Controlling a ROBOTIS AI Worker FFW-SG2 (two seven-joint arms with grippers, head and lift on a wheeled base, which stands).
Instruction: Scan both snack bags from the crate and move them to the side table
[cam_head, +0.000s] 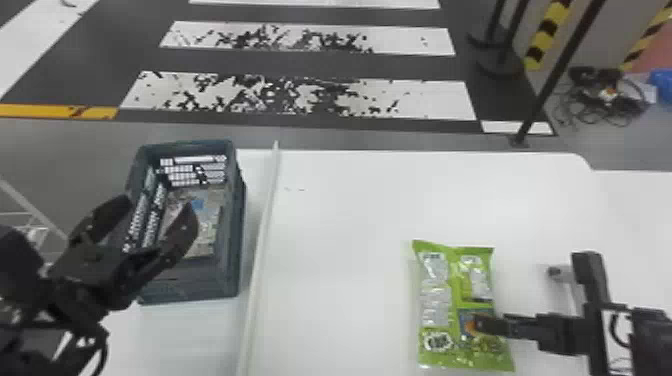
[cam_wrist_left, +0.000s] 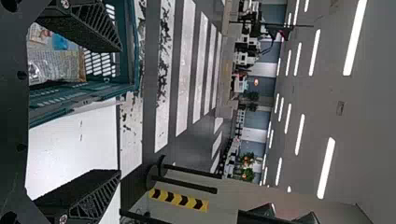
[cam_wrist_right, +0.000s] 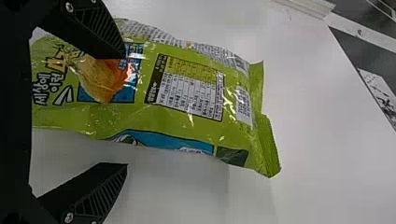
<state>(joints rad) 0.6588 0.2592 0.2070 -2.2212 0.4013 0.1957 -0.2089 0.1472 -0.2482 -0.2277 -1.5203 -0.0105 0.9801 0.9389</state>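
Note:
In the head view my left gripper (cam_head: 157, 217) stands open over the near left part of the crate (cam_head: 239, 240); the left wrist view has this gripper (cam_wrist_left: 119, 109) with nothing between its fingers and the crate (cam_wrist_left: 95, 95) beyond. A green snack bag (cam_head: 450, 300) lies on the white table at the right. My right gripper (cam_head: 477, 325) is at the bag's near right part. In the right wrist view that gripper (cam_wrist_right: 126, 109) is open, one finger over the snack bag (cam_wrist_right: 187, 112), the other beside it above the table. Something printed with a blue patch (cam_head: 197, 204) lies inside the crate.
The white table (cam_head: 345, 225) extends under the bag, with a raised pale strip (cam_head: 265, 225) between crate and bag. Black posts (cam_head: 555, 75) stand on the floor behind.

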